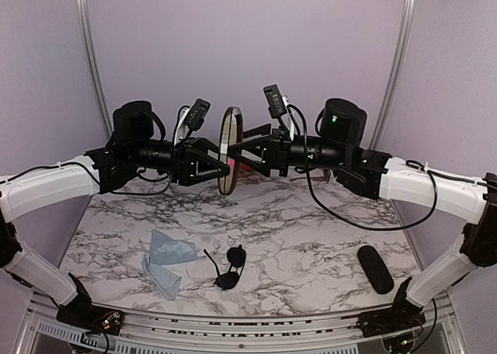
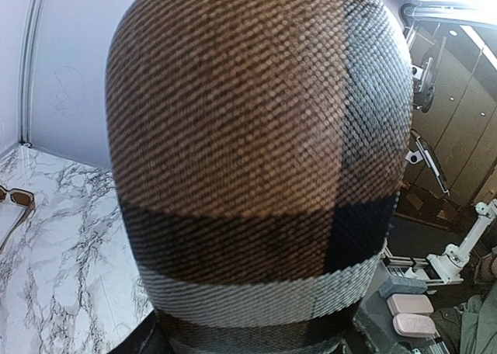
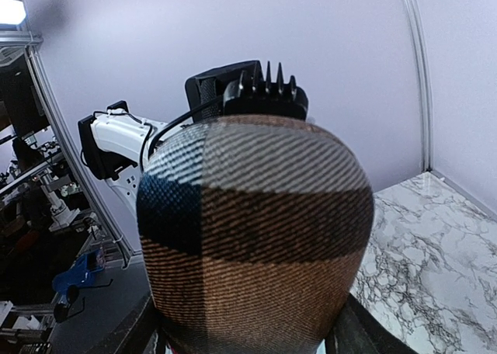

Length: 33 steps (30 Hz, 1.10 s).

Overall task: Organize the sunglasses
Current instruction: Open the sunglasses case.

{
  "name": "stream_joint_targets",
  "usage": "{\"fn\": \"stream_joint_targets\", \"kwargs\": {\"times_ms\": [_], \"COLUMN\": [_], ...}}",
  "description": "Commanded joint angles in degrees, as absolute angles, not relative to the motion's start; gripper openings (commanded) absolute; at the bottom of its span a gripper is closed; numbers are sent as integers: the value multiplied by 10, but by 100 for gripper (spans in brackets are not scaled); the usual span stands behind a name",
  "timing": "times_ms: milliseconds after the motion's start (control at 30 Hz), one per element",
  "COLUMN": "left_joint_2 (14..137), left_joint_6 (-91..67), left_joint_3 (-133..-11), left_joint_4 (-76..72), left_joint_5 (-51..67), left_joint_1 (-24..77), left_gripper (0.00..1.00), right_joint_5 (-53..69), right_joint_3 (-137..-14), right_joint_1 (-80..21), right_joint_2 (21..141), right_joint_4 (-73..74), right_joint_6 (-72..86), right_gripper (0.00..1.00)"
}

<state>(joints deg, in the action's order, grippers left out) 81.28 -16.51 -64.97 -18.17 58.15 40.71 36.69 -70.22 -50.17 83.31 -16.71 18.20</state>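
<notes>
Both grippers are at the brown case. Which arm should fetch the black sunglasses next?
Left, probably: the sunglasses lie slightly left of centre, on that arm's side. The right gripper can hold the brown case.

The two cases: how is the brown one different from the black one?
The brown case is up in the air, standing on its edge, gripped between the left tool and the right tool. The black case lies flat on the table, and nothing is touching it. The brown case is checked, with brown, dark and pale bands, while the black case is plain. Both have rounded ends.
</notes>
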Motion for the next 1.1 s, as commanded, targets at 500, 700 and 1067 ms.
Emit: {"fn": "stream_joint_targets", "kwargs": {"times_ms": [500, 700, 1067], "left_joint_2": [790, 787, 778], "left_joint_6": [-182, -186, -188], "left_joint_3": [-664, -665, -664], "left_joint_4": [-202, -203, -205], "left_joint_5": [653, 671, 689], "left_joint_1": [417, 421, 430], "left_gripper": [0, 0, 0], "right_joint_5": [565, 614, 710], "right_joint_3": [-681, -674, -702], "right_joint_1": [-465, -453, -449], "right_joint_2": [859, 872, 906], "right_joint_4": [-265, -321, -385], "right_joint_6": [186, 221, 253], "right_gripper": [57, 57, 57]}}
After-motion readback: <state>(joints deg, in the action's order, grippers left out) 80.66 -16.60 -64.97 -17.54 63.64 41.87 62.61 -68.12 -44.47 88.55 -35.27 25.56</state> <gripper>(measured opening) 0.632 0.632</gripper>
